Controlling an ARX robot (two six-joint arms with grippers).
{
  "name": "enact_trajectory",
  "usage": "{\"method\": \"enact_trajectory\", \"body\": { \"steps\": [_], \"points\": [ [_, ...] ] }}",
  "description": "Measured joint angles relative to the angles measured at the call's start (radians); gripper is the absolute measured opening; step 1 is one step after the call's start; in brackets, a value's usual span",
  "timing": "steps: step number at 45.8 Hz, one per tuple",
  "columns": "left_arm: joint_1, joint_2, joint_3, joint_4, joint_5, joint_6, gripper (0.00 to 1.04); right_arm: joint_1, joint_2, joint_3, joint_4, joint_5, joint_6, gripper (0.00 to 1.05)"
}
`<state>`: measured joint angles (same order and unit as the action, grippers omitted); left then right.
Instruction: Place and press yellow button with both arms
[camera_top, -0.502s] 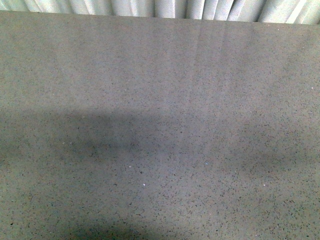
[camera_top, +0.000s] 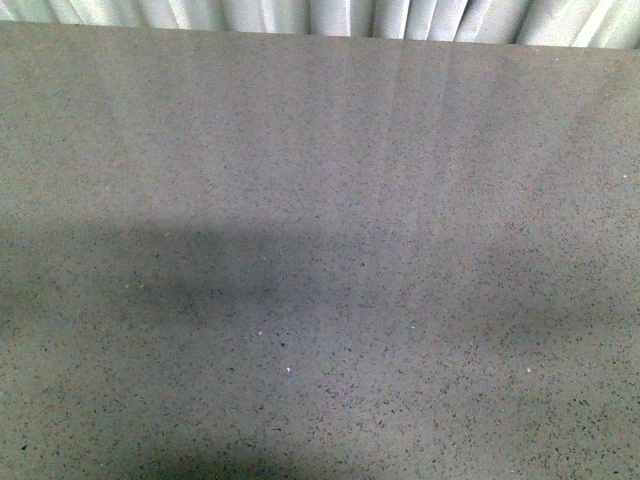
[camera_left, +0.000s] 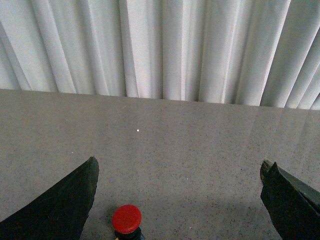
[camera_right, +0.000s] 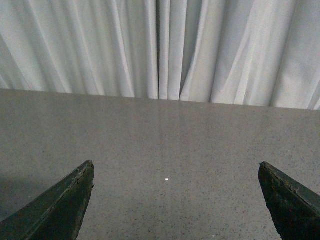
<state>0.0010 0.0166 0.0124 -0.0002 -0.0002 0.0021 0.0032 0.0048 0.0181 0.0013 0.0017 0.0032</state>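
My left tool (camera_left: 179, 162), right tool (camera_right: 176, 164): both spread wide, empty | yellow button: not in view, only a red-capped button (camera_left: 126, 220) by my left tool | likely light, rigid; grip its body

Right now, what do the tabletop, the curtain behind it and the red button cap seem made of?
Tabletop: probably stone or stone-look laminate, matte grey with dark speckles and faint reflections. Curtain: white fabric, hanging in soft vertical folds. Red button cap: likely smooth plastic, uniform colour, perhaps slight sheen.
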Motion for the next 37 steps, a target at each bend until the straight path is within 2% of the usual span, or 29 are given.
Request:
{"method": "enact_trajectory", "body": {
  "steps": [10, 11, 14, 16, 21, 29, 34, 37],
  "points": [
    [0.001, 0.005, 0.002, -0.006, 0.010, -0.005, 0.96, 0.000, 0.000, 0.000, 0.000, 0.000, 0.000, 0.96],
    [0.005, 0.014, 0.007, -0.024, 0.022, -0.010, 0.96, 0.000, 0.000, 0.000, 0.000, 0.000, 0.000, 0.96],
    [0.030, 0.140, 0.099, -0.231, 0.139, -0.042, 0.96, 0.000, 0.000, 0.000, 0.000, 0.000, 0.000, 0.96],
    [0.052, 0.287, 0.147, -0.256, 0.174, -0.052, 0.96, 0.000, 0.000, 0.000, 0.000, -0.002, 0.000, 0.96],
    [0.140, 0.533, 0.196, -0.072, 0.214, -0.045, 0.96, 0.000, 0.000, 0.000, 0.000, -0.002, 0.000, 0.96],
    [0.343, 0.919, 0.261, 0.266, 0.244, -0.009, 0.96, 0.000, 0.000, 0.000, 0.000, -0.002, 0.000, 0.96],
    [0.439, 1.129, 0.276, 0.392, 0.246, 0.018, 0.96, 0.000, 0.000, 0.000, 0.000, -0.002, 0.000, 0.96],
    [0.465, 1.180, 0.276, 0.424, 0.247, 0.027, 0.96, 0.000, 0.000, 0.000, 0.000, -0.002, 0.000, 0.96]
  ]
}}
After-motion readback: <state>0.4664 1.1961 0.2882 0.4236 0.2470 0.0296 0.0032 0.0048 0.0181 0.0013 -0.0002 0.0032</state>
